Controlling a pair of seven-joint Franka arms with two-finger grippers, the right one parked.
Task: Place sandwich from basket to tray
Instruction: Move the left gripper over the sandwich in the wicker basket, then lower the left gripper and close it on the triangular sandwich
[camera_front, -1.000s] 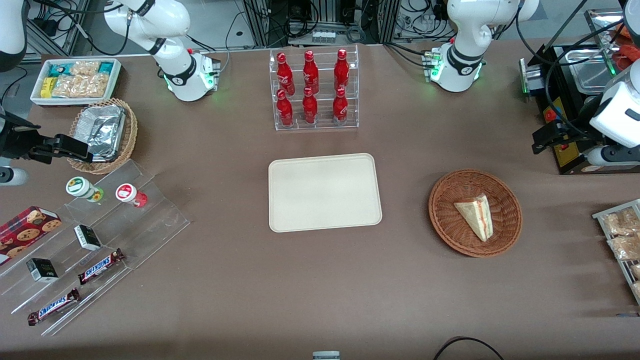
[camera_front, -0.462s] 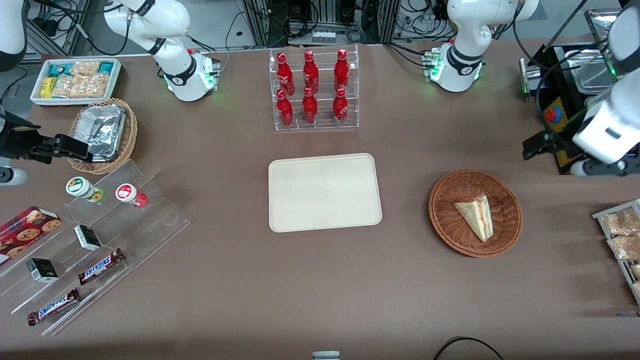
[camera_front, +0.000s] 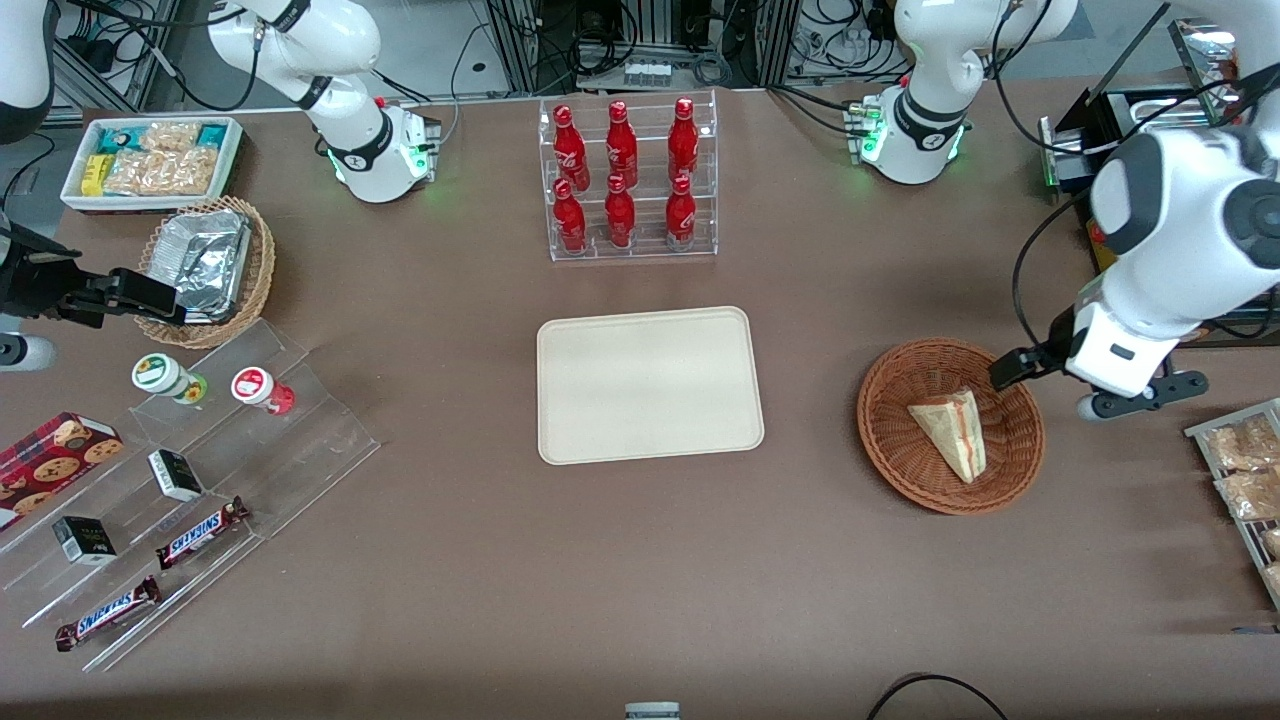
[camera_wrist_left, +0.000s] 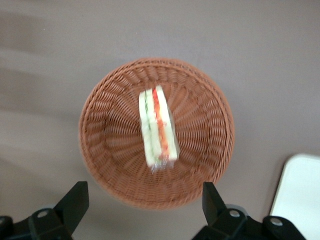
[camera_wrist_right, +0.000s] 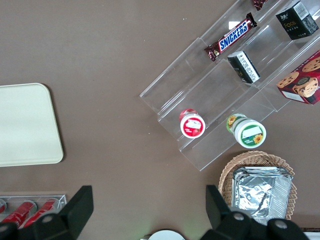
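Observation:
The sandwich (camera_front: 952, 432) (camera_wrist_left: 158, 129), a pale bread wedge with a red and green filling stripe, lies in the reddish-brown wicker basket (camera_front: 893, 440) (camera_wrist_left: 111, 140). My gripper (camera_front: 1050, 388) (camera_wrist_left: 143, 205) hangs above the basket's rim on the working arm's side. It is open wide with nothing between its black fingers (camera_wrist_left: 75, 204), and it stands clear of the sandwich. The cream tray (camera_front: 650, 385) (camera_wrist_left: 301, 200) (camera_wrist_right: 25, 125) lies flat at the table's middle, beside the basket toward the parked arm's end.
A clear rack of red bottles (camera_front: 625, 180) stands farther from the front camera than the tray. A black appliance (camera_front: 1150, 150) and a rack of snack packets (camera_front: 1245, 480) flank the working arm. A stepped acrylic shelf (camera_front: 200, 470), a foil-lined tan basket (camera_front: 205, 265) and a white snack bin (camera_front: 150, 160) sit at the parked arm's end.
The working arm has swung in from the black appliance toward the basket and nearer the front camera. Its gripper now hangs over the basket's rim. The sandwich has not moved.

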